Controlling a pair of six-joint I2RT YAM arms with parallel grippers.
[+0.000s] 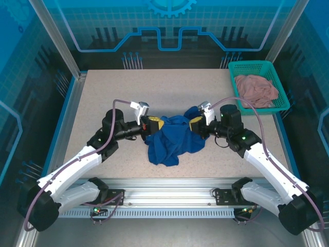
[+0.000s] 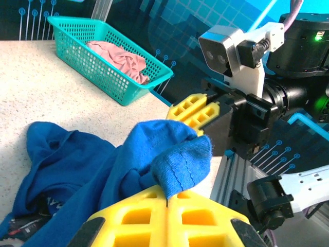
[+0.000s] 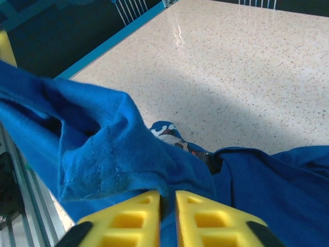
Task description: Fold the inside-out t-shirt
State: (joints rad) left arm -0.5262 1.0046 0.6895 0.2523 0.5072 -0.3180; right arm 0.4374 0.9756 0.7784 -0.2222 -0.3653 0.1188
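A crumpled royal-blue cotton t-shirt (image 1: 172,141) is held up over the speckled beige table (image 1: 154,87), near the front edge at its middle, between the two arms. The left gripper (image 1: 154,123) meets the shirt from the left. In the left wrist view its yellow fingers (image 2: 139,216) are pressed together, pinching a stitched hem of the blue cloth that stands up in a small fold above them. The right gripper (image 1: 196,123) meets the shirt from the right, close to the left one. Its yellow fingers (image 3: 128,216) stand a narrow slit apart with blue cloth filling the slit, and I cannot tell whether they grip it. A teal plastic mesh basket (image 1: 241,67) sits at the table's far right corner, well apart from the shirt, holding a bunched dusty-pink cloth (image 1: 256,88).
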